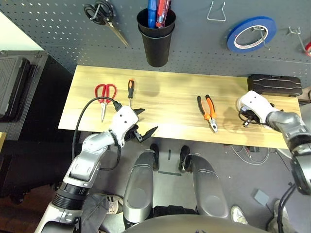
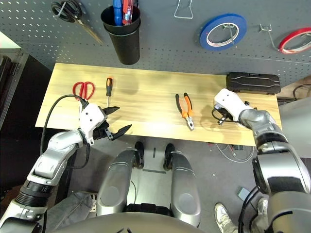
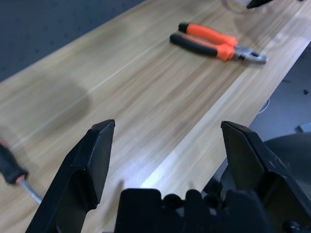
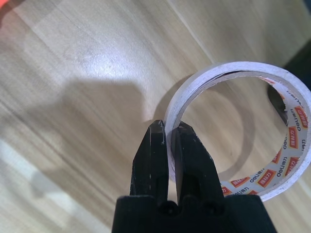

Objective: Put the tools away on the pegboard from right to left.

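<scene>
In the right wrist view my right gripper [image 4: 167, 128] is shut on the rim of the white tape roll [image 4: 291, 126], which is held above the wooden table [image 1: 170, 107] near its right end. The right gripper [image 1: 247, 115] covers the roll from the head camera. Orange-and-black pliers [image 1: 208, 112] lie right of the table's middle. The screwdriver [image 1: 130, 92] and red-handled scissors [image 1: 105, 94] lie at the left. My left gripper [image 1: 149, 120] hangs open and holding nothing at the front edge, near the screwdriver's tip. The pegboard [image 1: 204, 43] rises behind the table.
On the pegboard hang black-handled scissors [image 1: 99, 12], a black cup [image 1: 156, 41] with pens, an empty wire hook [image 1: 216, 12], a blue tape roll [image 1: 255, 21] and a red tape roll [image 2: 294, 39]. A black case [image 1: 274, 85] lies behind my right gripper.
</scene>
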